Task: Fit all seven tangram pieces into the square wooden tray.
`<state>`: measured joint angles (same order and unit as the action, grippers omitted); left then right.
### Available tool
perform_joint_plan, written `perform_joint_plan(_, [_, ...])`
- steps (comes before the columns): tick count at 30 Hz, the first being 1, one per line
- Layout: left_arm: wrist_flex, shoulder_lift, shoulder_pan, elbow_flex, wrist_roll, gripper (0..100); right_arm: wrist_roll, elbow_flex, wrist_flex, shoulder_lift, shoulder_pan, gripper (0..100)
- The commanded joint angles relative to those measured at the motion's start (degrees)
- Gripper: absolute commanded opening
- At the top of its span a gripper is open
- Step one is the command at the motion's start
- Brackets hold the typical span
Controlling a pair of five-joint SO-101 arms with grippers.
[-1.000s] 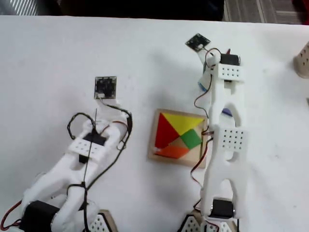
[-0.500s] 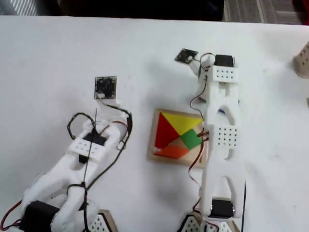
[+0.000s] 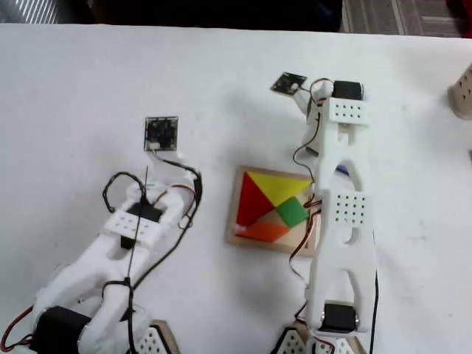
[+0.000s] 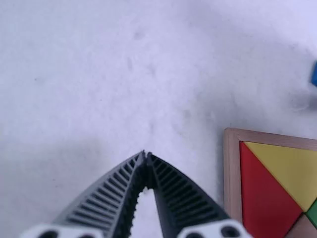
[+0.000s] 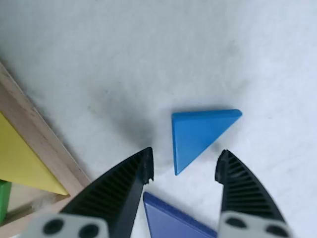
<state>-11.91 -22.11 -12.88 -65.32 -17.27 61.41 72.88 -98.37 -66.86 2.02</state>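
Just outside the square wooden tray point(image 5: 34, 130), my right pincer point(image 5: 185, 156) hangs spread wide either side of the small light-blue triangular piece point(image 5: 195, 134) on the white surface point(image 4: 99, 74), placed to close on it. A darker blue piece point(image 5: 171, 220) lies beside it. My left pincer point(image 4: 146, 156) rests clenched and empty, out of the way.

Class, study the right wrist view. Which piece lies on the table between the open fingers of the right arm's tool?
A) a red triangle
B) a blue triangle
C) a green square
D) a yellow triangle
B: the blue triangle lies flat on the white table, its lower corner between the spread fingertips of the right tool, and it is outside the wooden tray.
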Motion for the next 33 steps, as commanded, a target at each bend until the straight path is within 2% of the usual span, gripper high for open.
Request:
perform_joint_plan(1, [1.5,-1.5,-0.3,0.5,0.8,2,0.4,1.0,1.0,1.1,-0.4,20.4])
perform_joint_plan(3, [1.5,-1.5,-0.3,0.5,0.8,2,-2.4,1.0,3.3,0.7,-0.4,20.7])
perform_joint_plan(6, [1.5,-1.5,-0.3,0.5,0.8,2,-11.6,1.1,6.4,0.9,-1.2,20.8])
perform_joint_plan(11, [1.6,-1.5,-0.3,0.6,0.8,2,-26.7,1.0,5.1,3.5,-5.1,20.8])
perform_joint_plan(20, [1.6,-1.5,-0.3,0.6,0.8,2,-43.0,0.9,10.5,1.0,-3.0,20.8])
perform_joint_plan(24, [1.6,-1.5,-0.3,0.7,0.8,2,-42.9,1.0,10.3,-0.4,-2.7,20.6])
perform_joint_plan(30, [1.6,-1.5,-0.3,0.7,0.8,2,-31.1,1.0,2.8,-0.7,-4.1,20.5])
perform_joint_plan(33, [1.6,-1.5,-0.1,0.8,0.8,2,-29.3,0.4,2.1,-0.8,-3.9,19.4])
